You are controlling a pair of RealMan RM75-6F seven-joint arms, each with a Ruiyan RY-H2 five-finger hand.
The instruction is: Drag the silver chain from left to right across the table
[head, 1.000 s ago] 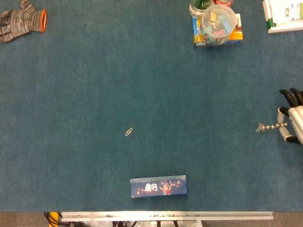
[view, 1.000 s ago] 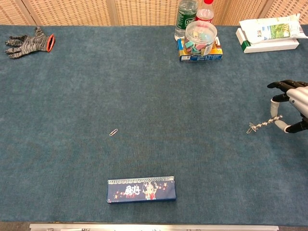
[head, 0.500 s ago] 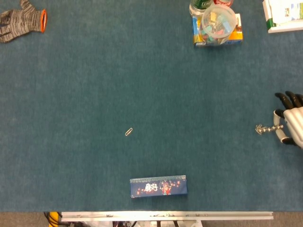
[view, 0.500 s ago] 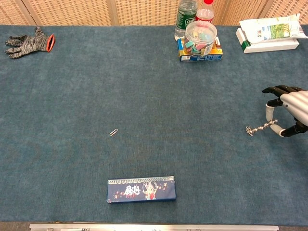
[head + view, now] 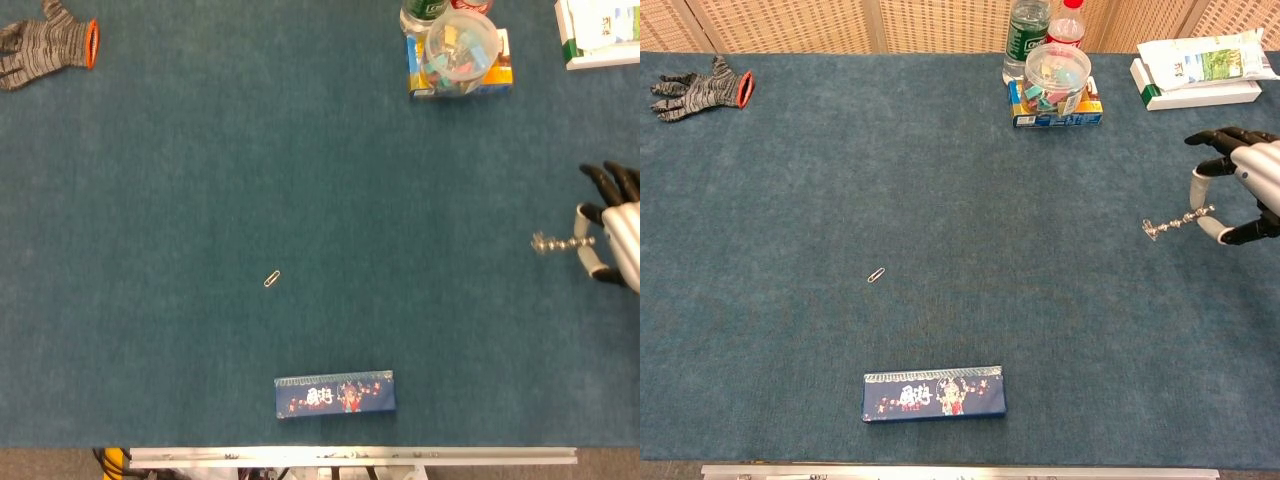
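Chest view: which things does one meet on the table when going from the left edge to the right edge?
Grey glove → paper clip → blue box → clear tub of clips → silver chain → right hand.

The thin silver chain (image 5: 561, 242) stretches straight at the table's far right.

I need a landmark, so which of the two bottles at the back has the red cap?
The right-hand bottle, with its red cap; the neighbouring bottle wears a green label.

Bright even light, faint shadows, sharp focus.
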